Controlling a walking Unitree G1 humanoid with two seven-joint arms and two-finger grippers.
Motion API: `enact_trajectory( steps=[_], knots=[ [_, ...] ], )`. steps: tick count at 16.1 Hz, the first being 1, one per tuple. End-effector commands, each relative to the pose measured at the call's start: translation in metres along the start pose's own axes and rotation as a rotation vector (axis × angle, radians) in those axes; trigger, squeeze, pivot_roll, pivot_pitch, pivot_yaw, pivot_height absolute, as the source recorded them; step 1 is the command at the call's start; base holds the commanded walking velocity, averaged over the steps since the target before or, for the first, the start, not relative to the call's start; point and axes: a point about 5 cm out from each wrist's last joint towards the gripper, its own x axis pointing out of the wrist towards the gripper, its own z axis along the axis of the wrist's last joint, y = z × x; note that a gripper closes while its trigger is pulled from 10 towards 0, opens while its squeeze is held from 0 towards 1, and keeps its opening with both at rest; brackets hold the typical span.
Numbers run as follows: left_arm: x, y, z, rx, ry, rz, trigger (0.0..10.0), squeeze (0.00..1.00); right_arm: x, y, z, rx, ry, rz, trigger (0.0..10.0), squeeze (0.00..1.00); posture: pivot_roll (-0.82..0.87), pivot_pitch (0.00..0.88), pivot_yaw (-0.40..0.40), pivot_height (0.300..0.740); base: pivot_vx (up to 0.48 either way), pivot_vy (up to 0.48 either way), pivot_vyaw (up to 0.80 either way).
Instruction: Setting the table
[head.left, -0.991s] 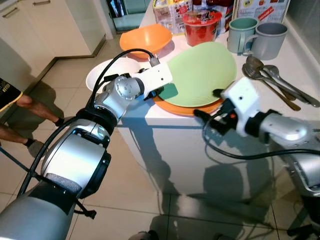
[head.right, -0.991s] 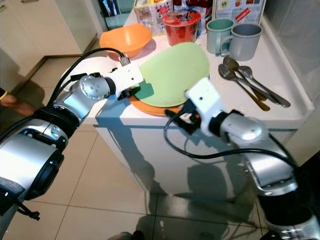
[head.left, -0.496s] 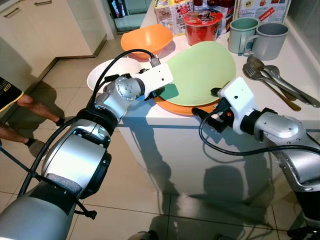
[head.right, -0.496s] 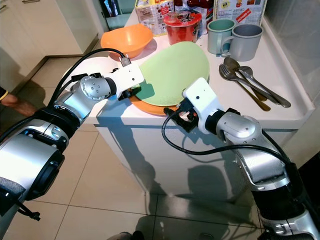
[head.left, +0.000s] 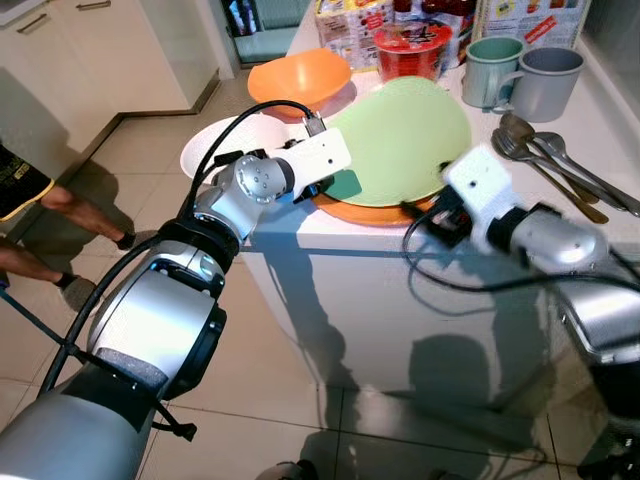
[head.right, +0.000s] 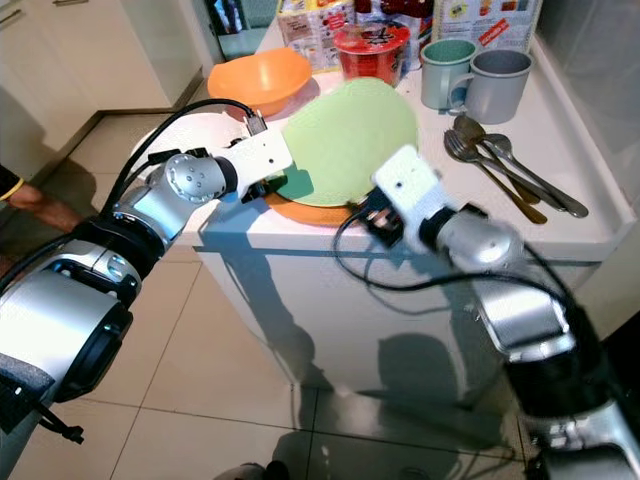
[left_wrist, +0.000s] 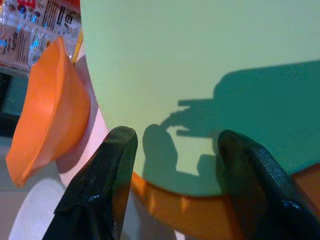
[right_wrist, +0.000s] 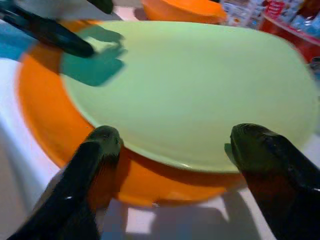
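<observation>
A: Our right gripper (right_wrist: 170, 150) has shifted only a little over the last second; a second ago it was already at the stack, and now its fingers stand apart right at the near rim of the green plate (head.left: 405, 140) and the orange plate (right_wrist: 45, 105) under it

B: And our left gripper (left_wrist: 175, 150) holds where it was, fingers spread at the left rim of the same green plate, casting a dark shadow on it. Neither one is clamped on anything yet

A: So we judge we are about to lift the green plate off the orange one with both arms, one at each side. The right arm looks blurred, so it is probably moving in

B: Outward from there: the orange bowl (head.left: 298, 78) sits just beyond the plates, and a white plate (head.left: 215, 150) lies at the counter's left edge under our left arm

A: Further back stand the red noodle cup (head.left: 412, 47), then two mugs (head.left: 520, 75) side by side, with spoons and forks (head.left: 555, 165) laid out to the right of the plates

B: All of it rests on the white counter (head.left: 530, 215), which drops to a tiled floor (head.left: 300, 400). White cabinets (head.left: 110, 50) stand at the far left, and a person's legs (head.left: 50, 215) show at the left edge
</observation>
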Motion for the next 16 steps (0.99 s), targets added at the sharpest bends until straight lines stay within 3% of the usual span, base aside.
enact_trajectory(
  steps=[1, 16],
  knots=[
    [0.000, -0.030, -0.035, -0.042, 0.135, -0.118, 10.0, 0.00, 0.003, 0.003, -0.016, 0.012, 0.071, 0.008, 0.0, 0.00, -0.06, 0.108, 0.160, 0.740, 0.000, 0.000, 0.00],
    [0.003, -0.026, -0.020, -0.048, 0.080, -0.127, 10.0, 0.00, 0.008, -0.008, -0.020, 0.309, 0.022, -0.105, 0.0, 0.00, -0.04, 0.119, 0.162, 0.740, 0.000, 0.000, 0.00]
  ],
)
